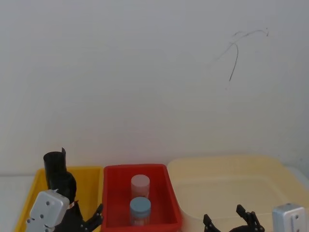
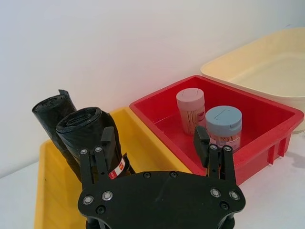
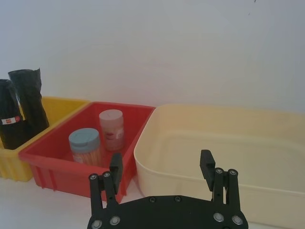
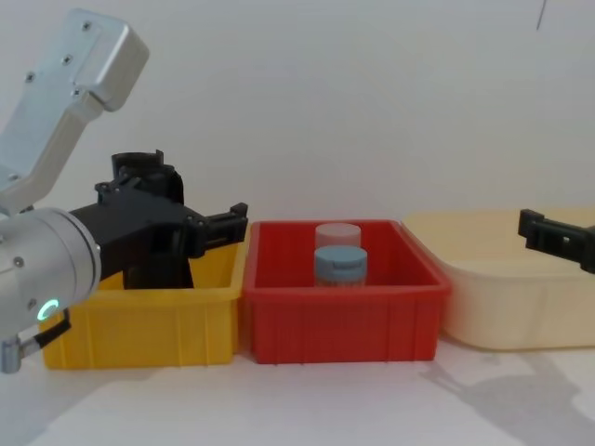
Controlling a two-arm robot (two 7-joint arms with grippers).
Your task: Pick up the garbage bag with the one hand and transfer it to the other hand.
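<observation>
The garbage bag (image 2: pixel 86 128), a black crinkled roll with a red-and-white label, stands upright in the yellow bin (image 2: pixel 50 191). It also appears in the right wrist view (image 3: pixel 8 125) and the head view (image 1: pixel 66 186). My left gripper (image 2: pixel 154 139) on the silver green-lit arm (image 4: pixel 42 279) is open just short of it. One finger (image 2: pixel 107 143) overlaps the roll, and the gap between the fingers holds nothing. My right gripper (image 3: pixel 161 164) hangs open in front of the cream tub (image 3: pixel 224 138), far from the bag, and comes in from the right in the chest view (image 4: pixel 556 237).
A second black roll (image 2: pixel 51 107) without a label stands behind the bag in the same bin. The red bin (image 2: pixel 267 138) beside it holds a pink-lidded jar (image 2: pixel 190 109) and a blue-lidded jar (image 2: pixel 223 126). A white wall rises close behind the bins.
</observation>
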